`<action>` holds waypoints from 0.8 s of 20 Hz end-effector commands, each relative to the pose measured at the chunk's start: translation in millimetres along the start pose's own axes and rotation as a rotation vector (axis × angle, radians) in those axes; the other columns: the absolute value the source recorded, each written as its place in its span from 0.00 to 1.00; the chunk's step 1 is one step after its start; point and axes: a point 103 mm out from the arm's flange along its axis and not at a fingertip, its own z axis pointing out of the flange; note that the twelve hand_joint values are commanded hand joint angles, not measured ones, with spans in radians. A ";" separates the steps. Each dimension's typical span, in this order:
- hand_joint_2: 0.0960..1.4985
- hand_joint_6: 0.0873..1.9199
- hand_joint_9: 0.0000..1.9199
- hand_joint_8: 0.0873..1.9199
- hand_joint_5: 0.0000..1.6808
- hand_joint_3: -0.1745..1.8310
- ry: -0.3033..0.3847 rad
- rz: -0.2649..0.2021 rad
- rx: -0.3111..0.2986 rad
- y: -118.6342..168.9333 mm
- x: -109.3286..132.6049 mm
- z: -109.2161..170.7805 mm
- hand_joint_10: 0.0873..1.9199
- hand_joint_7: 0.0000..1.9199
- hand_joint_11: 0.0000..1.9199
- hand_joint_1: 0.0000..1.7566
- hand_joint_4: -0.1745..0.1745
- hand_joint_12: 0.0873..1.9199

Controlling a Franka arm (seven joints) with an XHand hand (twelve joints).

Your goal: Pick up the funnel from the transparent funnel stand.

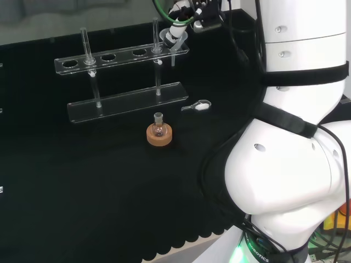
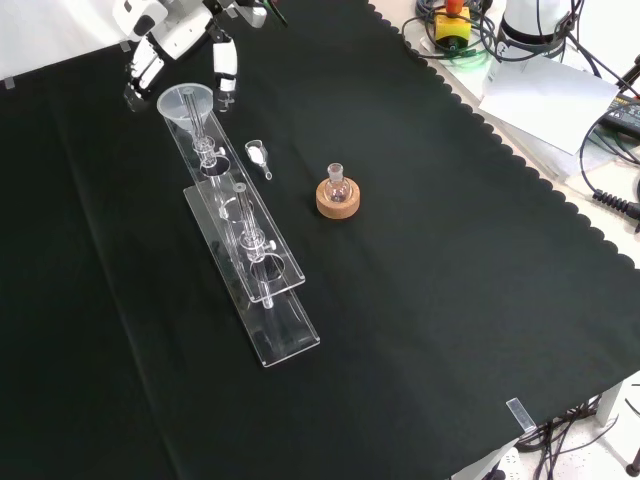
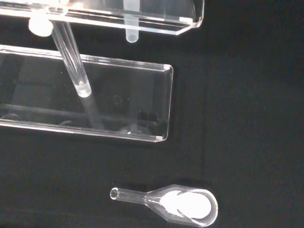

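One funnel (image 2: pixel 186 101) sits in one clear stand (image 2: pixel 262 300); the hand (image 2: pixel 165 40) flanks its rim, fingers spread. One flask (image 2: pixel 337 183), one scoop (image 2: pixel 258 154).

hand (image 2: pixel 180 35) | cut by front view's top edge | grip unclear

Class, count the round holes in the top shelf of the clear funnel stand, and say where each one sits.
4, in a row along the funnel stand's shelf in the head view; the funnel sits in the rightmost one, under the hand.

Head cam behind arm, front cam opposite, both share funnel stand (image 1: pixel 123 101); wrist cam close.
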 end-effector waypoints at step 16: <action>0.46 0.00 0.17 0.30 0.05 0.22 -0.067 0.002 0.016 4.9 4.8 6.9 0.36 0.00 0.21 0.37 0.51 0.74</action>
